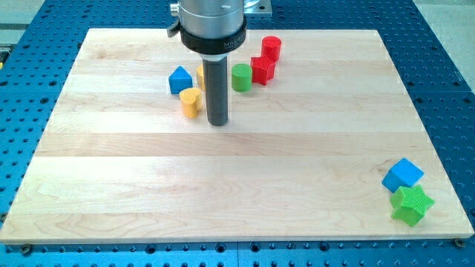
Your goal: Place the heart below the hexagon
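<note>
The yellow heart lies on the wooden board in the upper left part of the view. My tip rests on the board just right of the heart and slightly lower, very close to it; I cannot tell whether they touch. A second yellow block shows as a sliver behind the rod, above the heart; the rod hides most of it and its shape cannot be made out. A blue block with a peaked top sits just up and left of the heart.
A green round block sits right of the rod, with a red star and a red cylinder further up and right. A blue cube and a green star lie at the bottom right corner.
</note>
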You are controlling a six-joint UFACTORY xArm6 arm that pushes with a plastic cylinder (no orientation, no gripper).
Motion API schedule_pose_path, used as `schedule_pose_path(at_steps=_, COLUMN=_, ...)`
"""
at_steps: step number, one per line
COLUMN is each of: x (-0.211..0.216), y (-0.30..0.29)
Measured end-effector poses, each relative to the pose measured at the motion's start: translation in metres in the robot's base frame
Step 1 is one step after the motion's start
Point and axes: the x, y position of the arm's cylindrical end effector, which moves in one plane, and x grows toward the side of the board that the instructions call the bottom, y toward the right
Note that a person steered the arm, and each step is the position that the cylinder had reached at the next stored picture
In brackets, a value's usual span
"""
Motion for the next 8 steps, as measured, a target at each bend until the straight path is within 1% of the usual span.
schedule_pose_path(at_steps=1, x=0.034, y=-0.037)
schedule_pose_path(at_steps=2, x=0.027, y=-0.087)
schedule_pose_path(at_steps=3, x=0.023, y=-0.086)
schedule_pose_path(at_steps=4, x=-0.021, y=-0.025)
schedule_pose_path(at_steps=5, x=-0.039, y=-0.009)
schedule_pose_path(at_steps=6, x=-0.039, y=-0.010)
schedule_pose_path(at_steps=7, x=-0.029, y=-0.021)
schedule_pose_path(at_steps=8, x=-0.004, y=-0.062)
